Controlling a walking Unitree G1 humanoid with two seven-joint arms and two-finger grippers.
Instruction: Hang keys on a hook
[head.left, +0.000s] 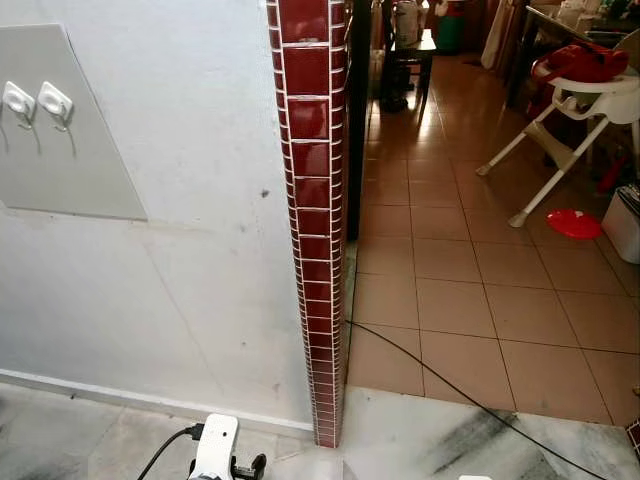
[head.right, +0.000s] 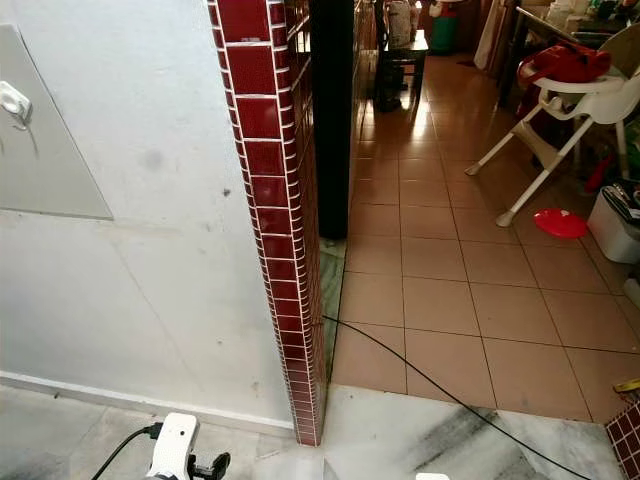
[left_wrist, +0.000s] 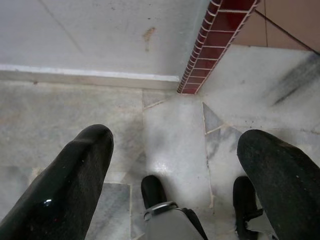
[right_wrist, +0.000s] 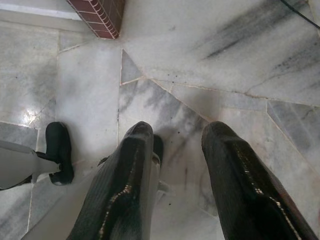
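Note:
Two white hooks (head.left: 18, 101) (head.left: 55, 102) sit side by side on a grey panel (head.left: 70, 150) high on the white wall at the far left; one hook (head.right: 14, 102) shows in the right eye view. My left arm (head.left: 215, 450) hangs low at the bottom edge. In the left wrist view my left gripper (left_wrist: 175, 165) points down at the marble floor, its fingers (left_wrist: 70, 180) wide apart and open, holding nothing. My right gripper (right_wrist: 177, 160) also hangs over the marble floor, open, with nothing between its fingers (right_wrist: 127, 185).
A dark red tiled wall end (head.left: 312, 200) stands straight ahead. Right of it an orange tiled floor (head.left: 450, 300) runs back, crossed by a black cable (head.left: 440, 380). A white high chair (head.left: 575, 100), a red plate (head.left: 574, 223) and a white bin (head.left: 625, 225) stand at the right.

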